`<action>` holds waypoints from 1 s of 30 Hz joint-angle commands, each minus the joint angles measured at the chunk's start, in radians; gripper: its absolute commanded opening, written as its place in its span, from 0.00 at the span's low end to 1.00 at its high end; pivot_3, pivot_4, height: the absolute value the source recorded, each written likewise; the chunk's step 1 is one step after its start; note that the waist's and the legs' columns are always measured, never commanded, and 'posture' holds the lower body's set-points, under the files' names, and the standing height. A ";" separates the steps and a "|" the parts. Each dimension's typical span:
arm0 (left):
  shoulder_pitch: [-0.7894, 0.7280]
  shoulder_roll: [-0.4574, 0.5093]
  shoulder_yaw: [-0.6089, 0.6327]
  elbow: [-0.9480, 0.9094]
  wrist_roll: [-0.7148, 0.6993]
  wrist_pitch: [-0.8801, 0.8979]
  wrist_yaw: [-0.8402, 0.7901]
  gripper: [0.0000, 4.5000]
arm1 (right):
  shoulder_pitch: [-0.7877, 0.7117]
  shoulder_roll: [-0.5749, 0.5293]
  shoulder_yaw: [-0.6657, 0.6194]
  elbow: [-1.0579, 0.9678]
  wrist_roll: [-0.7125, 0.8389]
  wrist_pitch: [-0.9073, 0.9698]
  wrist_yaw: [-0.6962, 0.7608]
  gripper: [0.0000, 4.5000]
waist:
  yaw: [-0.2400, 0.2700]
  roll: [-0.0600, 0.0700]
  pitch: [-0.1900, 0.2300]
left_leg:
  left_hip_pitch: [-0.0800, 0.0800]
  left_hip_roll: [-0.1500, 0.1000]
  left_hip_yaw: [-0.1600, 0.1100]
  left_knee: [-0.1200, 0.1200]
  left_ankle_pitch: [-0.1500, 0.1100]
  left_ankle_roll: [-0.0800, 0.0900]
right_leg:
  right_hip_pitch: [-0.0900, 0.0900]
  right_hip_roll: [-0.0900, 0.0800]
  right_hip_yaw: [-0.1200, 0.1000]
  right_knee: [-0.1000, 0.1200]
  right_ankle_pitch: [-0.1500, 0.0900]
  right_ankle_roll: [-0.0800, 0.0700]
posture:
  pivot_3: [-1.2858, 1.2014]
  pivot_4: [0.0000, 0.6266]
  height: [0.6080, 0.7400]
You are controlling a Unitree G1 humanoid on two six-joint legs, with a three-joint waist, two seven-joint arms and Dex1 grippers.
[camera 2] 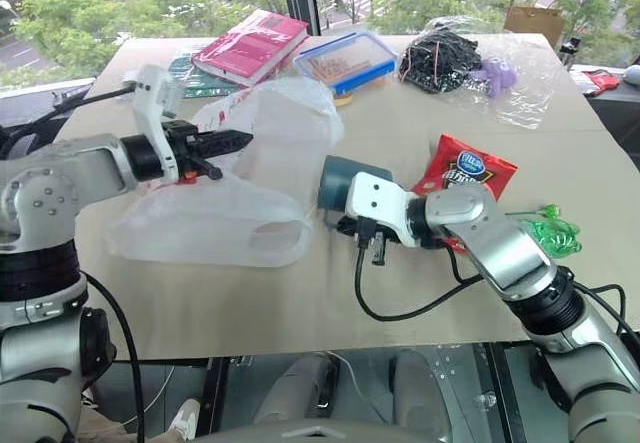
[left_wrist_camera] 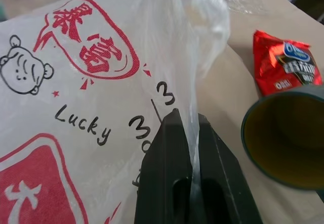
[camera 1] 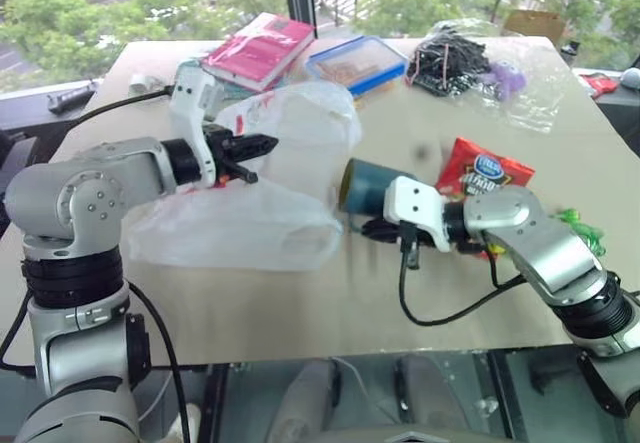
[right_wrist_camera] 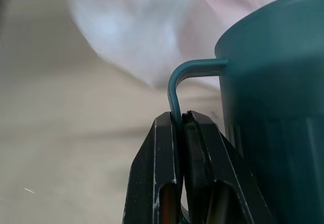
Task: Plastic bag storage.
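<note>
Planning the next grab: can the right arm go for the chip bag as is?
Probably not: the right gripper is shut on the teal cup's handle. The chip bag lies partly hidden just behind that arm.

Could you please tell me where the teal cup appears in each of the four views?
Left eye: teal cup at centre.
Right eye: centre.
Left wrist: right edge, mouth showing.
Right wrist: right side, handle pinched.
Shared landmark: plastic bag.

Left hand [left_wrist_camera: 185,128] and right hand [right_wrist_camera: 181,118], both clamped.
</note>
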 commanded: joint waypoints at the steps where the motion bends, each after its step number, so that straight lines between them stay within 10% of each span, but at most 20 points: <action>1: -0.055 0.007 -0.054 0.005 0.020 -0.065 -0.061 0.00 | -0.072 0.045 0.020 0.037 -0.019 -0.034 -0.004 0.03 | 0.000 0.000 0.000 | 0.000 0.000 0.000 0.000 0.000 0.000 | 0.000 0.000 0.000 0.000 0.000 0.000 | 0.52 0.24 1.00; 30: -0.050 0.016 -0.143 -0.178 -0.026 -0.051 -0.208 0.00 | -0.508 0.524 0.143 1.244 -0.550 -0.821 -0.402 0.03 | -0.010 0.001 0.000 | 0.001 0.000 0.001 -0.001 0.000 -0.001 | -0.002 0.003 0.003 0.000 0.000 0.000 | 0.52 0.24 1.00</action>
